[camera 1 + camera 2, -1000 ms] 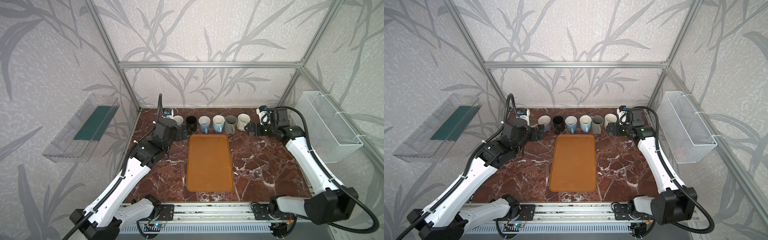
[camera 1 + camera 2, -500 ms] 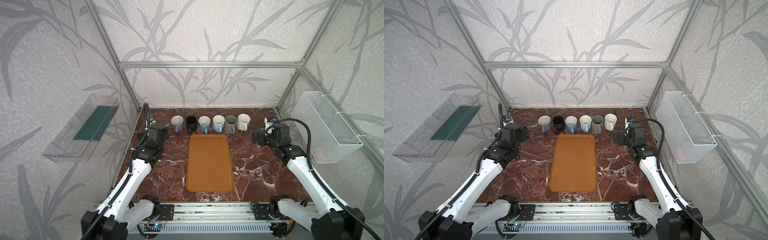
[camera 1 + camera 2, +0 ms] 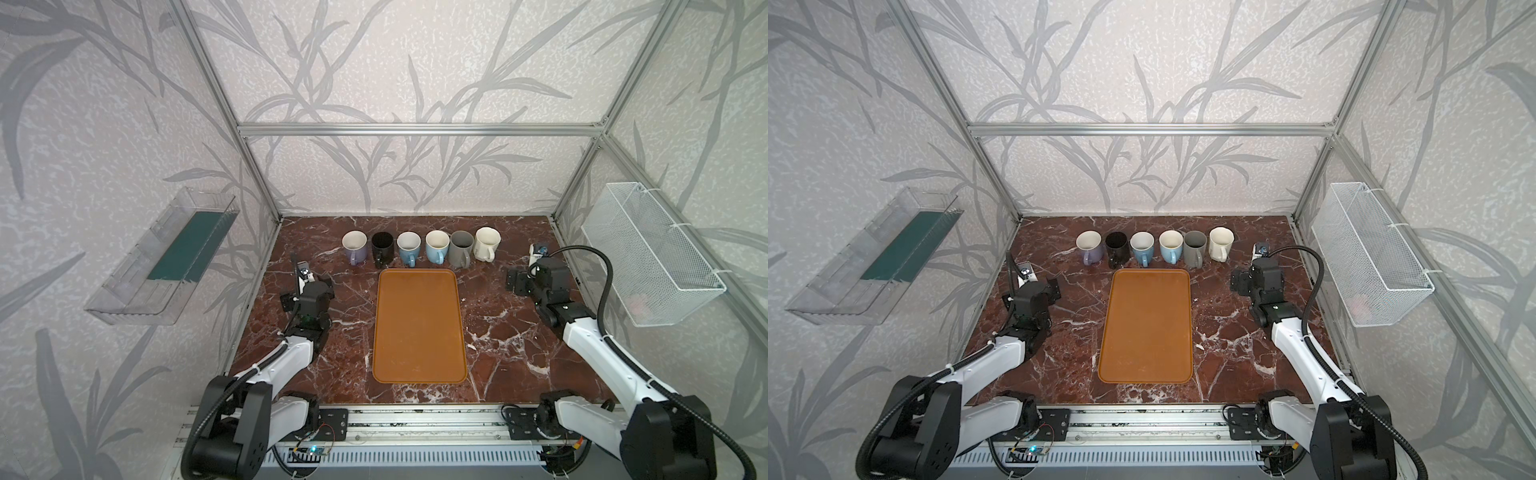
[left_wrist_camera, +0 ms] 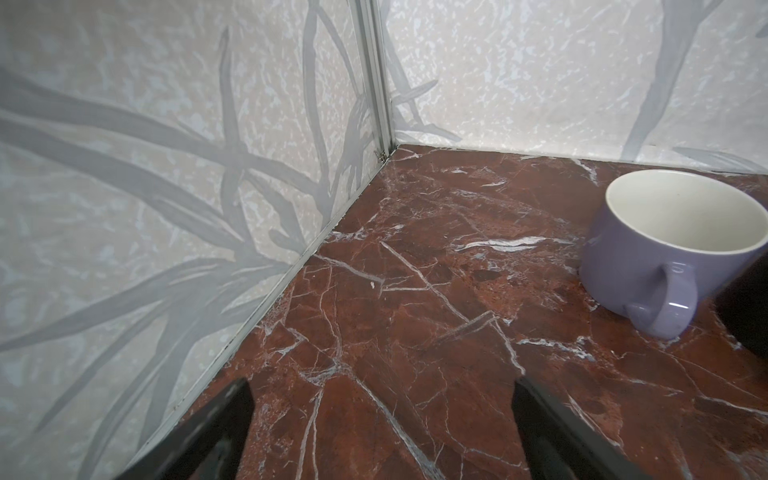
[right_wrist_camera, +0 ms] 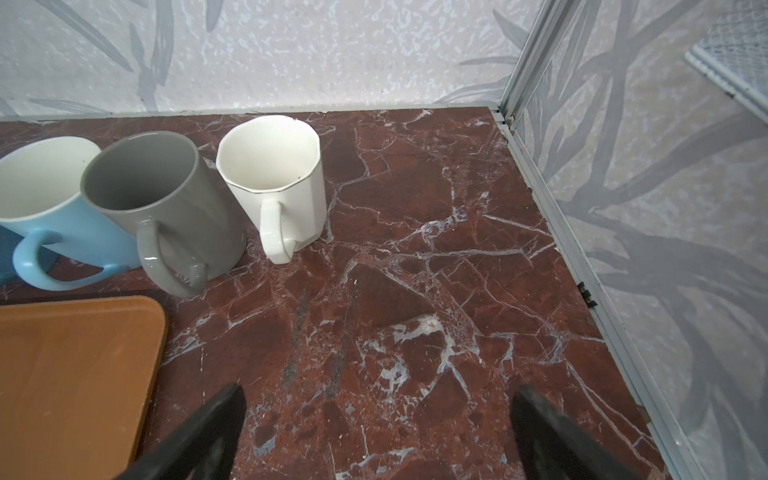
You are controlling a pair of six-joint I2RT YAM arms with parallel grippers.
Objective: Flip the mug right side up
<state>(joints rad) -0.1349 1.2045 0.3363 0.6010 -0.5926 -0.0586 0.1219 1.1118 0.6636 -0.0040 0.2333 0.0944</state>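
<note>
Leaf-patterned walls and an aluminium frame [image 3: 415, 129] around a red-brown marble surface [image 3: 498, 340]. On the left wall, a clear plastic shelf [image 3: 124, 299] with a green liner; on the right wall, a white wire basket [image 3: 648, 257].

Reaching in from the front rail in both top views, two white arms: left arm [image 3: 286, 361] to the left of the tray, right arm [image 3: 598, 353] to the right of it, both apart from it.

In the middle of the surface, an orange tray [image 3: 419, 324], lying flat, long side running front to back.

Just behind the tray's far edge, a close-packed row of six mugs, all standing upright, mouths up, handles toward the front. From left to right: purple mug [image 3: 354, 246], black mug [image 3: 382, 245], blue mug [image 3: 408, 247], light blue mug [image 3: 437, 245], grey mug [image 3: 461, 247], cream mug [image 3: 486, 243].

Left gripper [image 4: 380, 384]: jaws spread wide, holding nothing, over marble near the back left corner, with the purple mug off to one side and untouched.

Right gripper [image 5: 380, 390]: likewise spread wide and holding nothing, over marble beside the tray's far corner, with the cream mug nearest and clear of the jaws.
</note>
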